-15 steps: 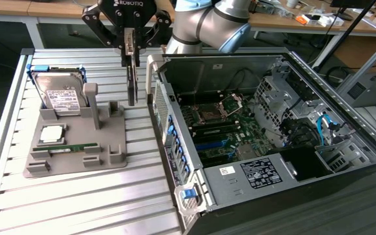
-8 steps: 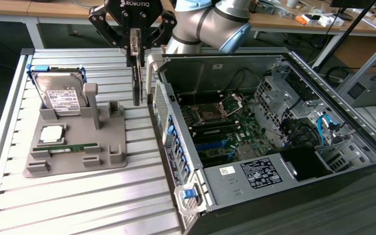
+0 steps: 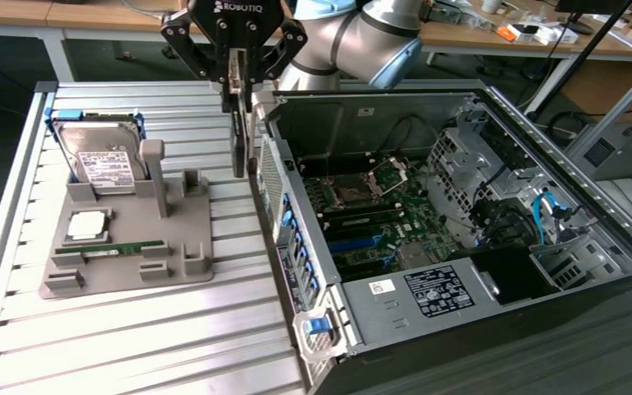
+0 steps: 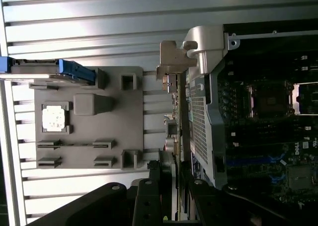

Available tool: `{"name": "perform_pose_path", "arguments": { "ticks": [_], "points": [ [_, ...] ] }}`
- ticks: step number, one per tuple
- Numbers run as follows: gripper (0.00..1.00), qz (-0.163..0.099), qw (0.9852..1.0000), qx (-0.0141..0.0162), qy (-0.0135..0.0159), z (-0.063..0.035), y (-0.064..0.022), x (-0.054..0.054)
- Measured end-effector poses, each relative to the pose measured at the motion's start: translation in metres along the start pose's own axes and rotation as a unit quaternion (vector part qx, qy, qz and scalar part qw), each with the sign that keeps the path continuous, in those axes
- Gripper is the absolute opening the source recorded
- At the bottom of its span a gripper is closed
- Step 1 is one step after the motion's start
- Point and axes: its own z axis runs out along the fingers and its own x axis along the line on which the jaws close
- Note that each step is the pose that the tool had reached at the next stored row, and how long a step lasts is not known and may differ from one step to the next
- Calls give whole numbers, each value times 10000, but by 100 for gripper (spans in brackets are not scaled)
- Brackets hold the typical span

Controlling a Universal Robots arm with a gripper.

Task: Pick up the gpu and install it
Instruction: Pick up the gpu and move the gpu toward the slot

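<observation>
Transport step: gripper [image 3: 236,78] part-closed, gripping gpu [image 3: 237,140] edge-down above table [image 3: 129,346], just beside case [image 3: 276,189] wall. Not yet seated; likely needs slot alignment.

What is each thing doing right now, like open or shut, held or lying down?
Black computer case: open, insides showing.
Thin dark gpu card: held upright beside the case, not installed.
Black robot fingers: shut on the card.
Silver hard drive with white label: leaning in the grey plastic holder.
Green memory stick: lying in the holder.
Square silver chip: lying flat in the holder.
</observation>
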Motion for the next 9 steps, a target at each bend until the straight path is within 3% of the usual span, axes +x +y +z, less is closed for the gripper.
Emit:
{"name": "perform_pose_path", "arguments": {
  "ticks": [9],
  "points": [
    [27, 0, 10000, 0, 6, 3, 5, -110]
  ]
}}
